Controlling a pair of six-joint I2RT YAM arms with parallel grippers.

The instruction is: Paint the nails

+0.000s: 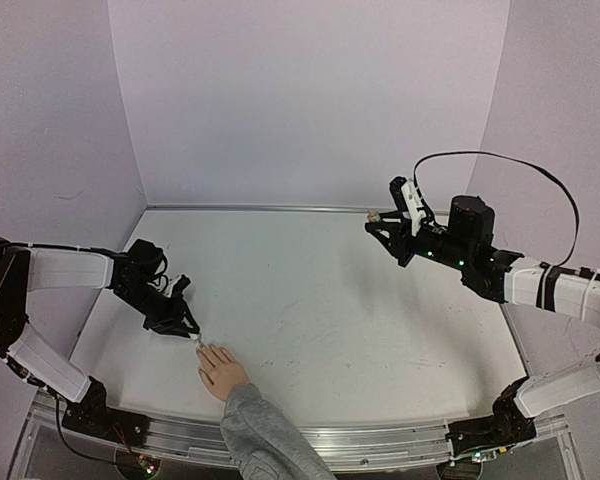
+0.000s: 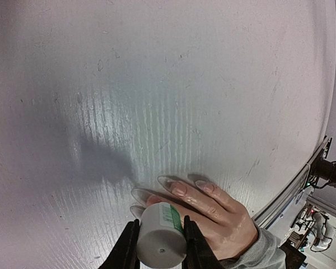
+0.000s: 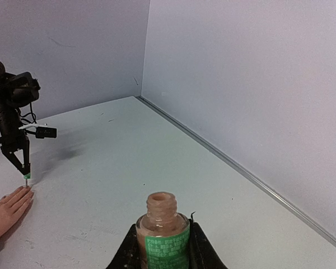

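The nails (image 2: 171,184) lay flat on the surface (image 2: 157,84), at the tips of the hand (image 2: 213,216). Your left pincer (image 2: 161,252) pinched the brush cap (image 2: 159,238) right over those fingertips. You needed short, light strokes along each nail, kept off the skin. Well apart from the hand, your right pincer (image 3: 163,249) gripped the open bottle (image 3: 162,221).

3 plain lilac walls (image 1: 310,90) enclose a scuffed white table (image 1: 360,320) under even, soft light.
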